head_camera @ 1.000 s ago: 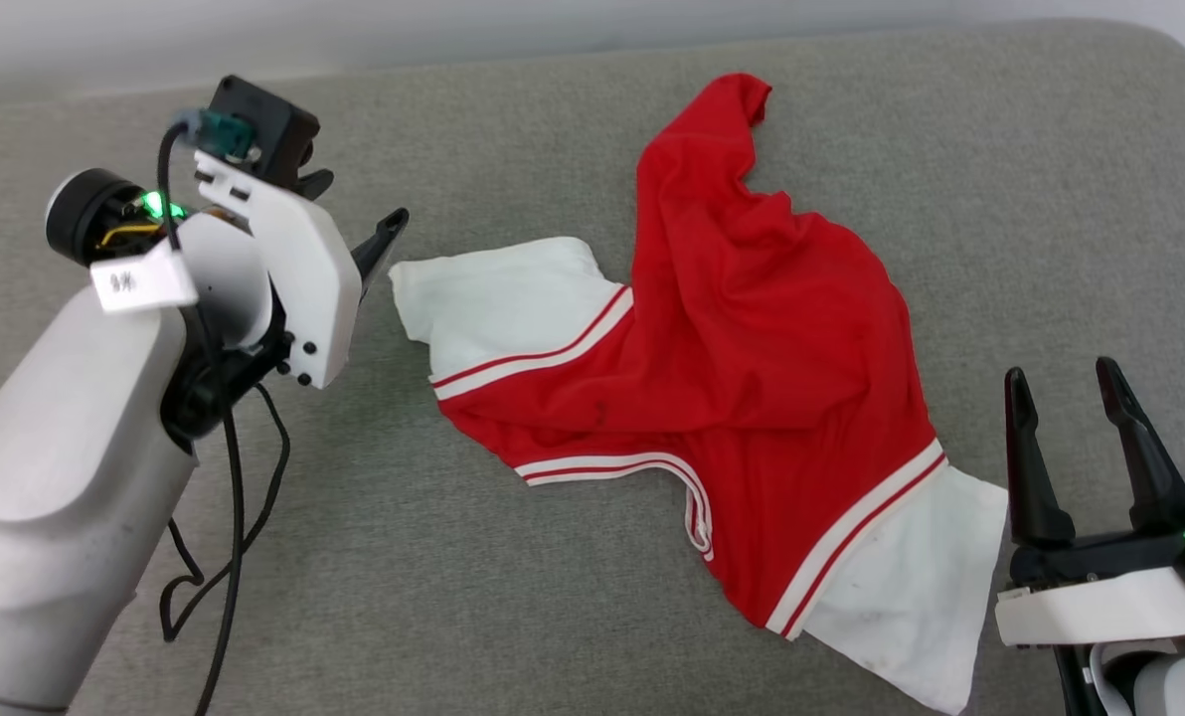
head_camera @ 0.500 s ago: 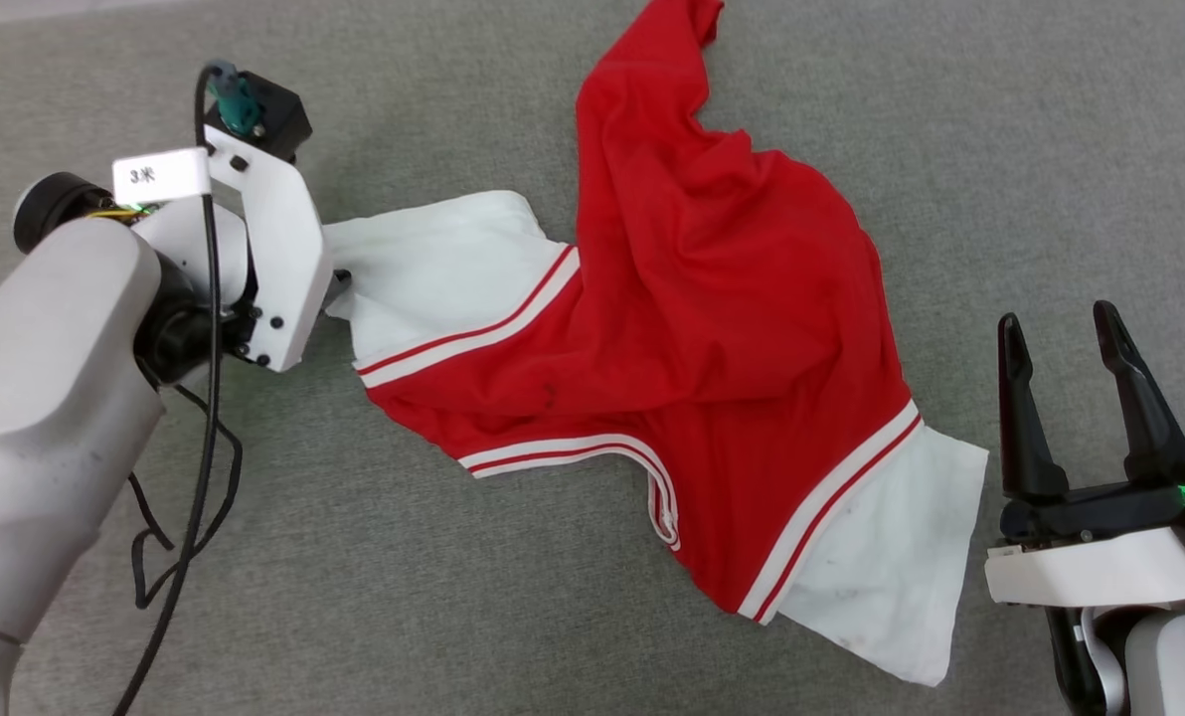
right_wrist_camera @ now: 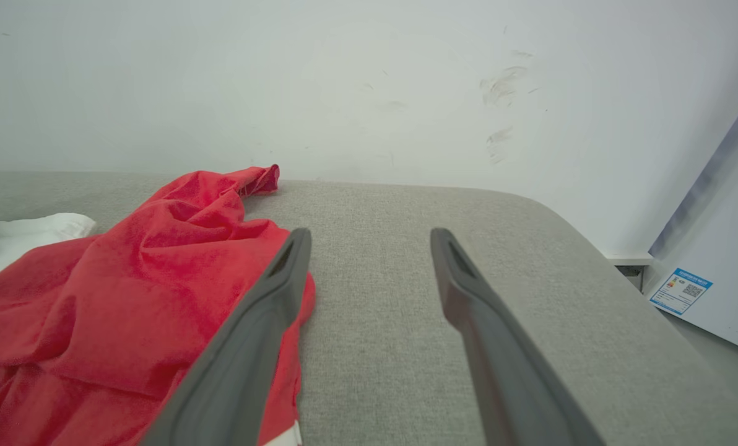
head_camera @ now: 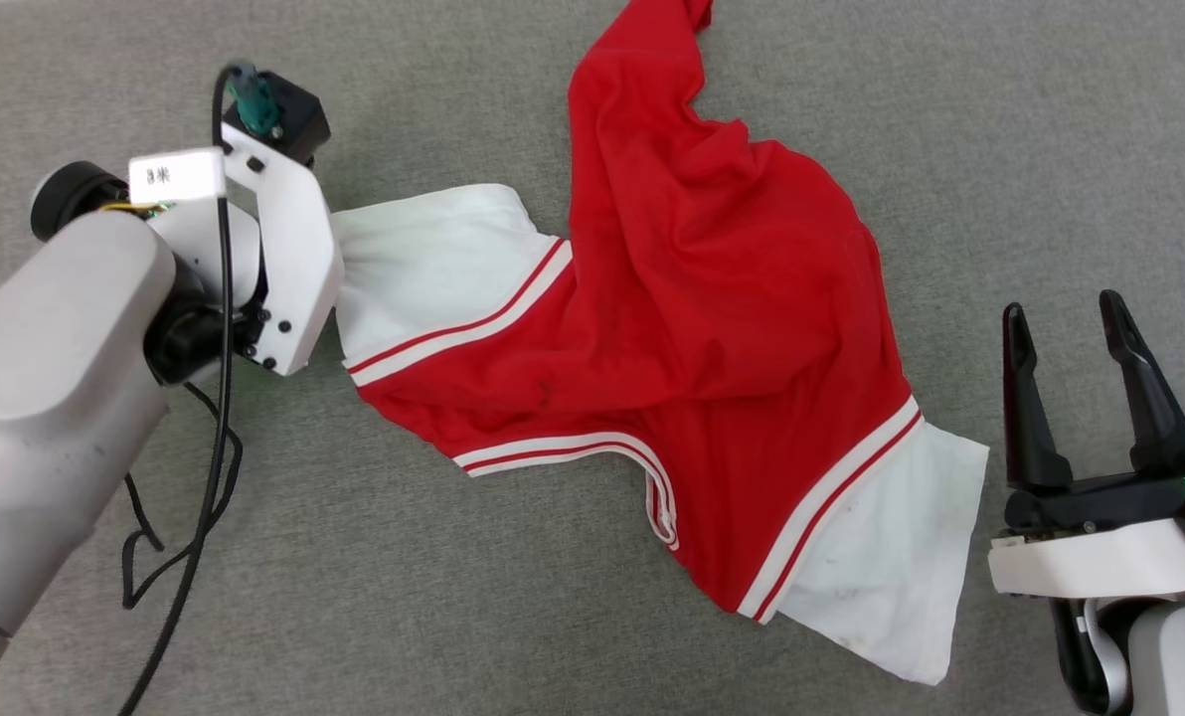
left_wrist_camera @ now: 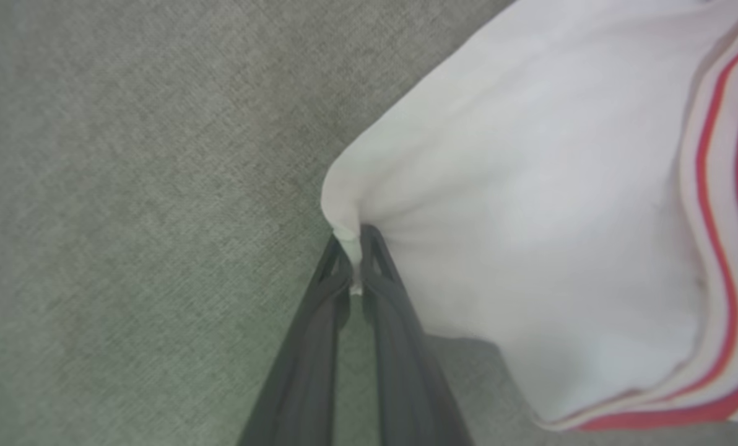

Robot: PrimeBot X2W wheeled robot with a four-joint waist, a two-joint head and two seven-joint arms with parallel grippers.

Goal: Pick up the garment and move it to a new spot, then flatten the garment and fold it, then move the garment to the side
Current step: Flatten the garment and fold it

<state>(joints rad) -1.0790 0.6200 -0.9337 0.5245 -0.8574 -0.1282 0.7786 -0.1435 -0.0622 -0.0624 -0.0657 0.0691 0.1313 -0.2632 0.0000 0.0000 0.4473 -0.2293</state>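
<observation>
a grey upholstered cushion [head_camera: 453,617] spreads under everything, with a white wall [right_wrist_camera: 344,80] behind it. the red jersey t-shirt [head_camera: 712,298] lies rumpled across the cushion's middle, one white sleeve [head_camera: 423,268] toward the robot's left and the other sleeve [head_camera: 891,587] toward its right. the left gripper [left_wrist_camera: 353,248] pinches the outer edge of the left-hand sleeve, its fingers narrowed on a fold of white cloth. the right gripper [head_camera: 1062,304] hovers just beside the other sleeve, fingers spread wide, holding nothing.

Grey woven upholstered surface [head_camera: 453,597], scuffed white wall [right_wrist_camera: 344,93] behind, blue sticker [right_wrist_camera: 680,291] on white panel [right_wrist_camera: 725,217] beside
</observation>
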